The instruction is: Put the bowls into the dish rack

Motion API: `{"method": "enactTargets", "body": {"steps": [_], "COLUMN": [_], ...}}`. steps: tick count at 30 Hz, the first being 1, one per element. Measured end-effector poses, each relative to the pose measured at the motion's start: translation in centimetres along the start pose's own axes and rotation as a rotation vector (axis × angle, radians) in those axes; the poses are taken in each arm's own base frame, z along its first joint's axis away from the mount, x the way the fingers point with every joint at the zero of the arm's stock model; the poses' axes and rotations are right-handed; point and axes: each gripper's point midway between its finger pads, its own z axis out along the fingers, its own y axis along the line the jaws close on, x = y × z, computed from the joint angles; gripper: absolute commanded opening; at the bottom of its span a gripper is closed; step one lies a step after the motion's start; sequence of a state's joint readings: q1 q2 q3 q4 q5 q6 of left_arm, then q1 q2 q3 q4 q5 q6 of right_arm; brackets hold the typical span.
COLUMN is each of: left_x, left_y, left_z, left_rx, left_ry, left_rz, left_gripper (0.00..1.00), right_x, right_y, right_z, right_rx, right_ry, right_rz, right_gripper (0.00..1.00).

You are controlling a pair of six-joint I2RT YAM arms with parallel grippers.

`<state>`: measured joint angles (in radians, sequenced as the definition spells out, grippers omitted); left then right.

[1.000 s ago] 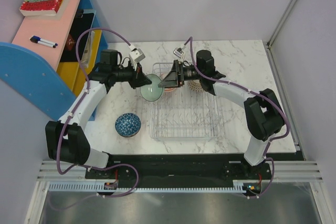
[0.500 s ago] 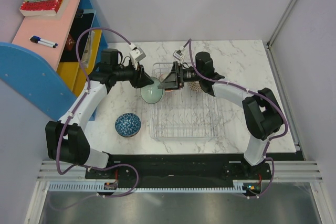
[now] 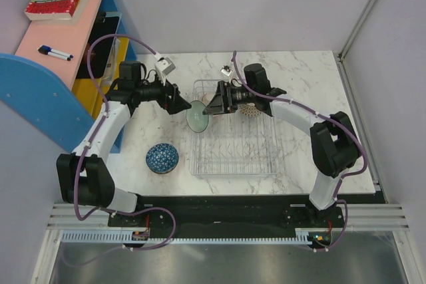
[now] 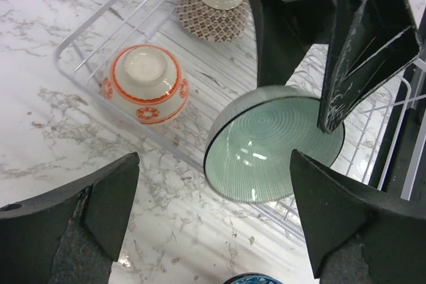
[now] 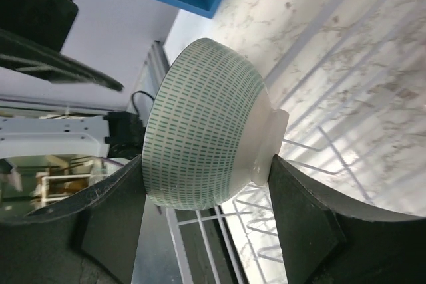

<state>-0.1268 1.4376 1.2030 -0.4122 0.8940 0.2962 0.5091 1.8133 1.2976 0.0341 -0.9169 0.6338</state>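
**One bowl on edge at the rim, and only one grip on it**

One gripper holds it: my right gripper [image 5: 208,161] is clamped on the green bowl [image 4: 273,147], one finger at the mouth side and one against the foot. My left gripper [image 3: 178,106] stands wide open just beside it, holding nothing. The bowl is turned on edge at the far left corner of the rack [image 3: 233,173], right over the low side wire. I cannot tell whether its rim rests on the wires or hangs just above them.

I see these risks:

- **Tipping out:** The bowl sits at the rack's edge, not well inside it. If I let go here, it could roll or tip outward over the low side onto the table [image 3: 299,78].
- **Slipping:** My right fingers press on curved, glazed faces. A small twist might let the bowl slide in the grip and drop onto the wires.
- **A knock from the left:** My open left fingers flank the bowl closely, so a careless sweep could knock it.
- **Hitting the red bowl:** If it falls inward, it could strike the red bowl [image 4: 144,84] nearby.

The rack holds two bowls, both upside down at its far end. The red bowl is near the left corner and the brown bowl [image 4: 214,1] is beyond it. The nearer wires look bare. A blue bowl [image 3: 162,158] sits upright on the table left of the rack, not yet loaded.
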Motion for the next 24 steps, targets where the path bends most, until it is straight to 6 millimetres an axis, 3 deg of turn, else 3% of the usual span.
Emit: {"method": "enactTargets", "body": {"steps": [5, 9, 17, 24], "left_x": [1.3, 3.5, 9.1, 10.5], "left_y": [3.2, 5.0, 4.0, 3.7], "left_z": [-2.8, -4.9, -6.0, -7.1], "left_rx": [-0.077, -0.142, -0.155, -0.176], "left_ry": [-0.005, 0.014, 0.088, 0.09], "left_rz": [-0.077, -0.132, -0.239, -0.261], "left_gripper": [1.0, 1.0, 1.0, 1.0], "right_x": [-1.4, -2.4, -2.6, -1.0], "right_y": [-2.1, -3.4, -5.3, -7.0], "right_z": [-1.5, -3.6, -8.1, -10.0], "right_rx": [0.162, 0.312, 0.605, 0.826], "right_ry": [-0.025, -0.039, 0.001, 0.125], "right_rz": [-0.074, -0.169, -0.362, -0.509], "right_gripper": [0.0, 0.0, 0.0, 0.0]}}
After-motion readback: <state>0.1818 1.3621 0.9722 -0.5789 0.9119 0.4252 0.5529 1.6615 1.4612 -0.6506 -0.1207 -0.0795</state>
